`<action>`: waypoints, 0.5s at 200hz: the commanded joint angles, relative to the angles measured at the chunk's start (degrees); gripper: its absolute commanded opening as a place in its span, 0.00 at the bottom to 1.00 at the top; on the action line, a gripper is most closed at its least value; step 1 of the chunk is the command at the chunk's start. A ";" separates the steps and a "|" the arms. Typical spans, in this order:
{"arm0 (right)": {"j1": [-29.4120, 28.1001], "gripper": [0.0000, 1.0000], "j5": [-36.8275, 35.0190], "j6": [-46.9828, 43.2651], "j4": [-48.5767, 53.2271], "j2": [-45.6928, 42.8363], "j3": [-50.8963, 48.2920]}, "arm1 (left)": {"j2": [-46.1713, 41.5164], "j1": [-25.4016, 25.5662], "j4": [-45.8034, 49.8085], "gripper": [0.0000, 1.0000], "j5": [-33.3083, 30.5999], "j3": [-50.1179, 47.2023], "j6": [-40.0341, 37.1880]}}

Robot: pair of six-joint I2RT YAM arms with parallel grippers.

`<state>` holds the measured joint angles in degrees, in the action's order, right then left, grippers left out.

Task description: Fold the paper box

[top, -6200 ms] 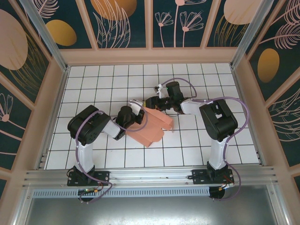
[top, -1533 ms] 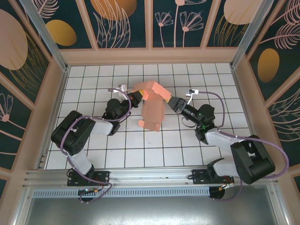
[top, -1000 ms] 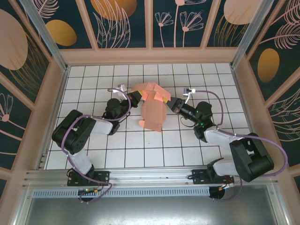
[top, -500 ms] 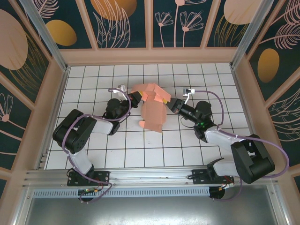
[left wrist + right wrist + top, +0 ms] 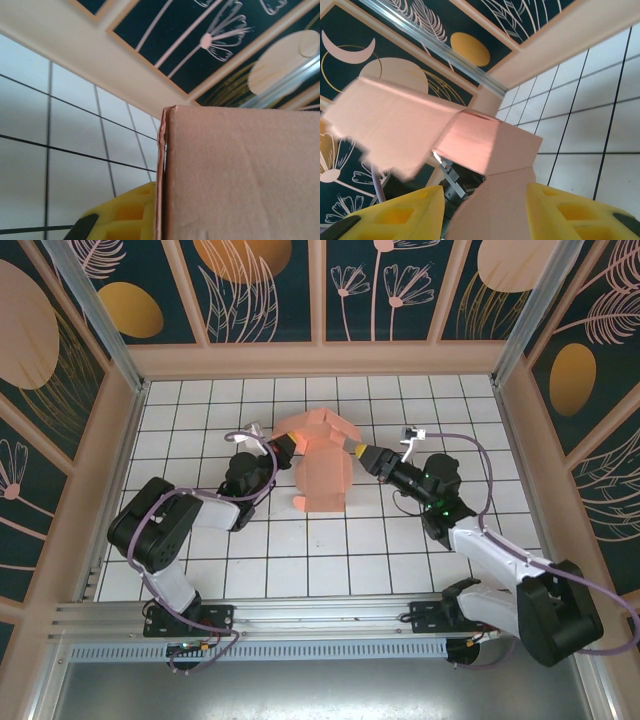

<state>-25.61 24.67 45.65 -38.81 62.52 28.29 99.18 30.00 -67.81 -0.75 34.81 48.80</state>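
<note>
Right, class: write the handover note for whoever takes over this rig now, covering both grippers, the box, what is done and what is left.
Left gripper: shut on the far left edge of the paper box.
Right gripper: open, jaws apart around the box's far right corner, no grip.
Box: mid-table, lying between the two grippers.
Done: the body is only partly folded into a box shape.
Left: the flaps at the far end stand loose; they likely need closing.
</note>
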 commanded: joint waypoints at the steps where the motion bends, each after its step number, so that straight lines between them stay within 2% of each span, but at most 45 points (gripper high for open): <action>1: -0.63 0.49 -2.73 -5.43 2.94 -3.05 2.73 | -2.07 -0.02 2.88 0.00 -6.16 -0.25 1.13; 42: -5.95 0.53 -6.62 -8.55 5.74 -2.46 7.54 | -1.64 -0.04 4.37 0.00 -9.75 -0.36 1.48; 100: -15.00 0.53 -14.39 -15.06 17.60 6.87 24.54 | -2.30 -0.04 5.91 0.00 -18.08 -2.50 0.67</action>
<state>-38.13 15.51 34.50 -26.89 66.06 45.82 98.50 30.00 -62.30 -13.39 33.30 49.43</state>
